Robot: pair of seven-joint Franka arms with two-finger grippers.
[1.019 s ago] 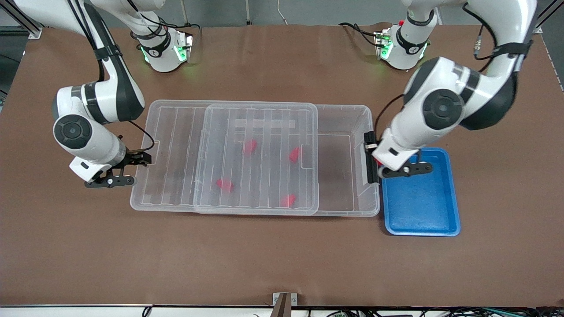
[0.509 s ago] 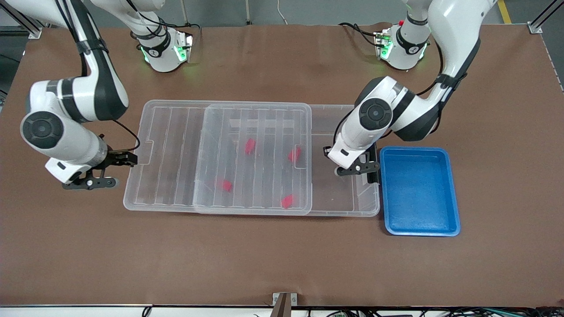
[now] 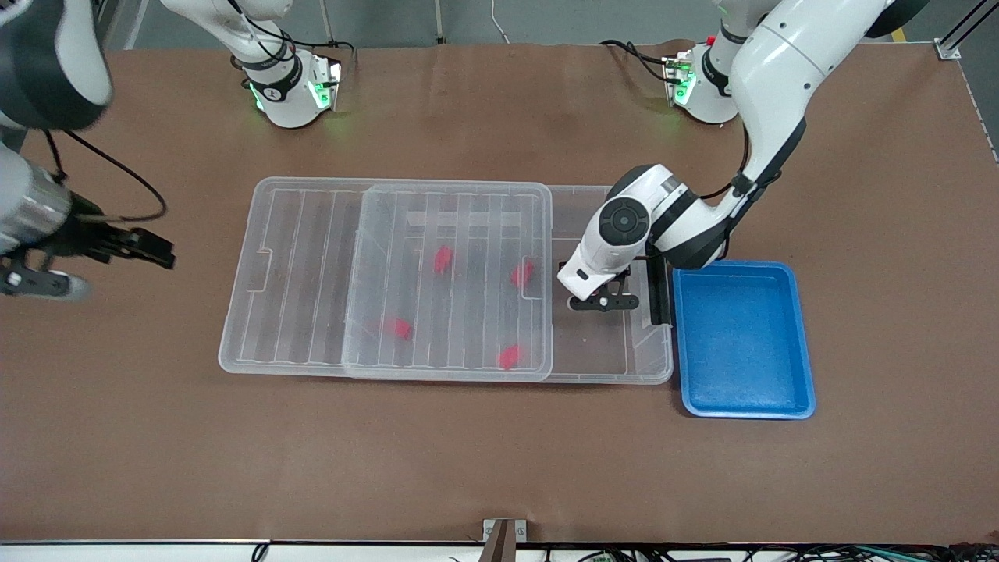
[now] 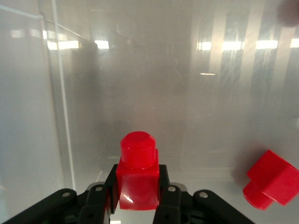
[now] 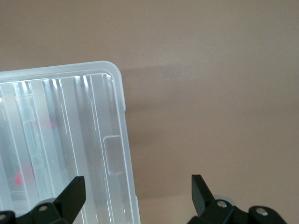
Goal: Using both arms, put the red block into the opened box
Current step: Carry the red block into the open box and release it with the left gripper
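Note:
My left gripper (image 4: pixel 137 189) is shut on a red block (image 4: pixel 138 172), stud pointing away from the fingers. It hangs low over the uncovered end of the clear box (image 3: pixel 648 378), where the left gripper (image 3: pixel 599 303) shows beside the black latch bar (image 3: pixel 660 290). Another red block (image 4: pixel 267 185) lies on the box floor close by. Several red blocks (image 3: pixel 443 259) lie under the ribbed clear lid (image 3: pixel 312 273), which is slid toward the right arm's end. My right gripper (image 3: pixel 117 265) is open over bare table off the lid's end; between its fingers the right gripper (image 5: pixel 137 189) holds nothing.
A blue tray (image 3: pixel 741 339) stands against the box's latch end, with nothing in it. The lid's corner (image 5: pixel 112 70) shows in the right wrist view over brown table (image 5: pixel 210 93). The box and lid span the table's middle.
The left gripper carried the red block from over the blue tray's edge, across the latch bar, into the box's uncovered end. The lid slid slightly toward the right arm's end; the right gripper then drew away from it.

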